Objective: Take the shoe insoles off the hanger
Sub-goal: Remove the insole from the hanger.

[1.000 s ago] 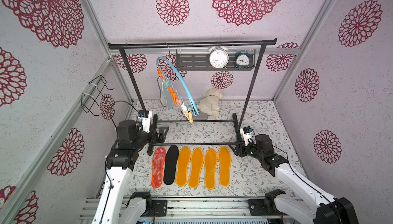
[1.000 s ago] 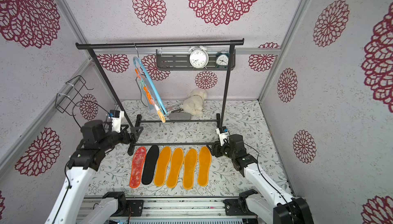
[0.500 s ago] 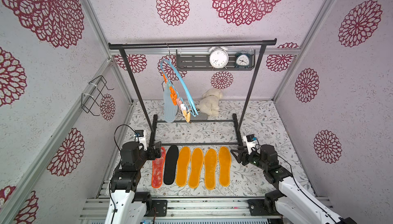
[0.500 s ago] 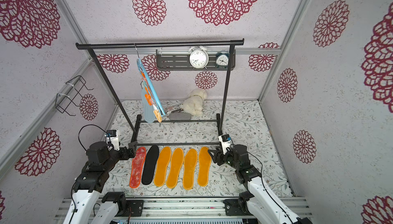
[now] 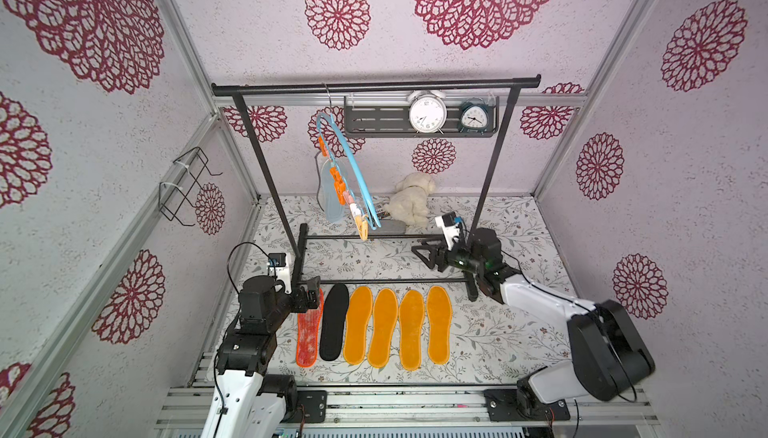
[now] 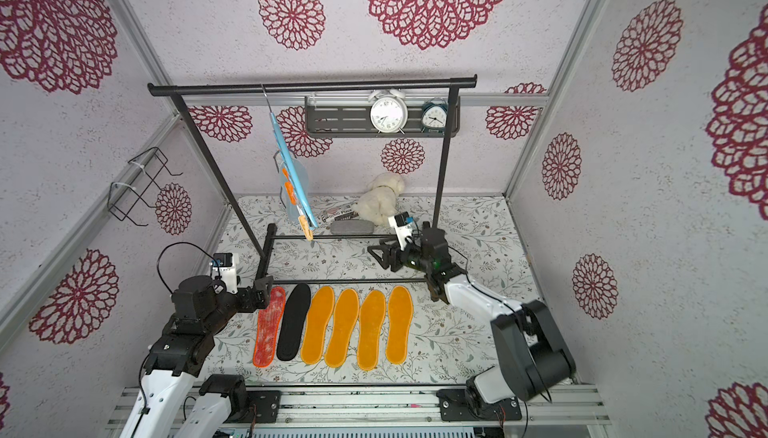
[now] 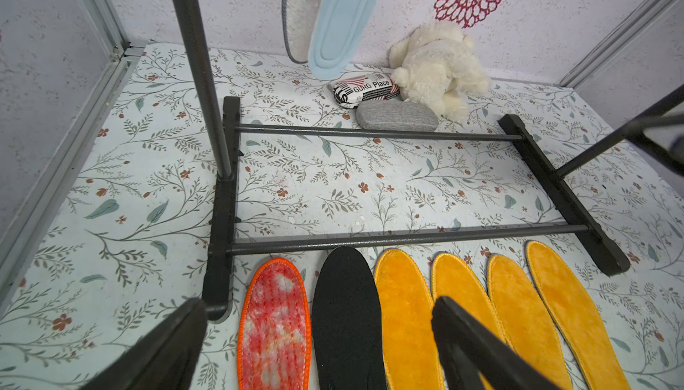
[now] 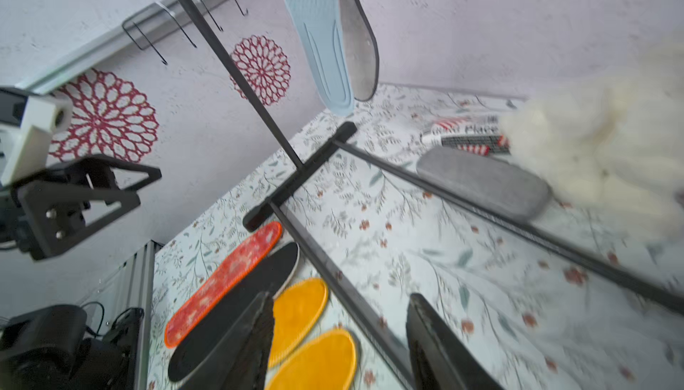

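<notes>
While the pale blue insole (image 5: 330,207) hangs long-axis vertical from the hanger (image 5: 357,170), above and ahead of the empty, parted right gripper (image 5: 422,254), that arm looks farther back than the wide-open left gripper (image 5: 313,294).

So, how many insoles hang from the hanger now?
2: a pale blue insole and a grey insole overlapping it, both hanging from the hanger. Others may be hidden.

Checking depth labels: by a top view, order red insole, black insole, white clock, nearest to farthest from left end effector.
1. Red insole, by the left end effector.
2. Black insole, next in row.
3. White clock, on back shelf.
</notes>
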Motion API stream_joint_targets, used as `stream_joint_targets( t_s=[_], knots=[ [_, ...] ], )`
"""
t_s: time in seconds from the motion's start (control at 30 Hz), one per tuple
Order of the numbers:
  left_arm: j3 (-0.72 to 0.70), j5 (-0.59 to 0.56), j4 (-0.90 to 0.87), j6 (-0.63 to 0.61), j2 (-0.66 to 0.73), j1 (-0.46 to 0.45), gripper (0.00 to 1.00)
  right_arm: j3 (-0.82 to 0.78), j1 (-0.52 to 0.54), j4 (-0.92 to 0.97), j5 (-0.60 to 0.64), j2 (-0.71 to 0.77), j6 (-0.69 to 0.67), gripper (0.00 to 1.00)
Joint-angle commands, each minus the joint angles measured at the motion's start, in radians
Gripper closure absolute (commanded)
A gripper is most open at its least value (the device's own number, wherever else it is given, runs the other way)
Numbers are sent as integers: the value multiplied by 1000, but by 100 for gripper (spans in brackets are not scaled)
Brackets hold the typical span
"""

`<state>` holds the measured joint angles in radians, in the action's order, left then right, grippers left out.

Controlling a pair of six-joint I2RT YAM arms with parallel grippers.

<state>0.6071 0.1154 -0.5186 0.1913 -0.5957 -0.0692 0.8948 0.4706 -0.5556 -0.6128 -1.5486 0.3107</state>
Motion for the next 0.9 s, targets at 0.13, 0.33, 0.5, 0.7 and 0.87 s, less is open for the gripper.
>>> stream_joint_targets(
  t_s=[0.13,0.33,0.5,0.7,0.87],
  knots=[
    [17,-41,-7,-9,11,-40,1,479,52,-133,-112,-349,93,38],
    [22,-57,-22,-12,6,-72,1,884,77,-78,-139,-620,135,36],
    [20,-77,-24,-15,6,-103,1,1211,105,-14,-189,-818,166,35],
    [20,-86,-28,-18,2,-124,1,1438,140,10,-231,-955,203,35],
    [20,-90,-28,-19,2,-130,1,1457,164,-27,-228,-973,245,40]
  ],
)
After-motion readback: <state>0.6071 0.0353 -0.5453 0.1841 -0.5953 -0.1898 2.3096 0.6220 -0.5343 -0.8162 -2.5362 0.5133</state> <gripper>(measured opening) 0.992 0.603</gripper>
